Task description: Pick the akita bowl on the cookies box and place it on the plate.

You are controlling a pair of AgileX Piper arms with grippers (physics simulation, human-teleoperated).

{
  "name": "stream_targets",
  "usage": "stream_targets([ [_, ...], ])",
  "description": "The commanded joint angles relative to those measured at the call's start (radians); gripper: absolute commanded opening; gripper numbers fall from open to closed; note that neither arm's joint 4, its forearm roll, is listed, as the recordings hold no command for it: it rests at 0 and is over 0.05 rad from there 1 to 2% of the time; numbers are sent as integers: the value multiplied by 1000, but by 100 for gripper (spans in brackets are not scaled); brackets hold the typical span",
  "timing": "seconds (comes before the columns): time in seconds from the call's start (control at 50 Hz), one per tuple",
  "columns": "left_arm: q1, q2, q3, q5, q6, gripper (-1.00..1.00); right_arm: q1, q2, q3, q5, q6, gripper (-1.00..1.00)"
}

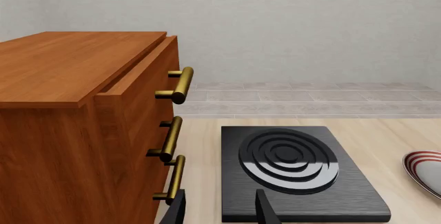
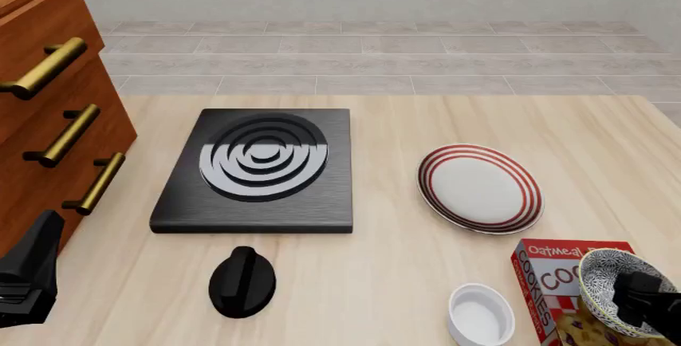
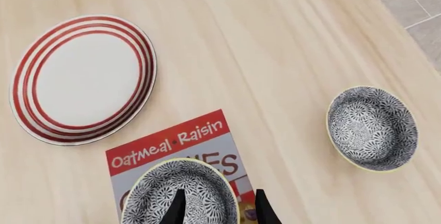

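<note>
Right pincer [image 3: 217, 203] straddling the akita bowl's [image 3: 180, 193] rim on the cookies box [image 3: 172, 144], grip not clear, plate [image 3: 82, 79] nearby on counter [image 3: 276, 53], left pincer [image 1: 220, 208] released, empty.

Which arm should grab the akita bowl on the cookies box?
Right. The right gripper hangs over the akita bowl on the cookies box, jaws straddling its rim. The left gripper faces the stove burner, across the table.

Front camera high, looking down the table [image 2: 372, 123], left wrist low and level, right wrist overhead, all sharing the plate [image 2: 479, 187].
</note>
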Motion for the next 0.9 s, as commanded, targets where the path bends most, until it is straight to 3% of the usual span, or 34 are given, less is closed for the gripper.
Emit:
stream_targets([
  [0.02, 0, 0, 0, 0, 0, 100, 5, 5, 1, -4, 1, 100],
  [0.04, 0, 0, 0, 0, 0, 100, 6, 1, -1, 1, 4, 100],
  [0.06, 0, 0, 0, 0, 0, 100, 0, 0, -5, 4, 1, -100],
  [0.4, 0, 0, 0, 0, 0, 100, 8, -60, -29, 71, 9, -100],
  [0.66, 0, 0, 0, 0, 0, 100, 88, -192, -112, 231, 68, -100],
  [0.9, 0, 0, 0, 0, 0, 100, 159, -194, -196, 262, 116, -100],
])
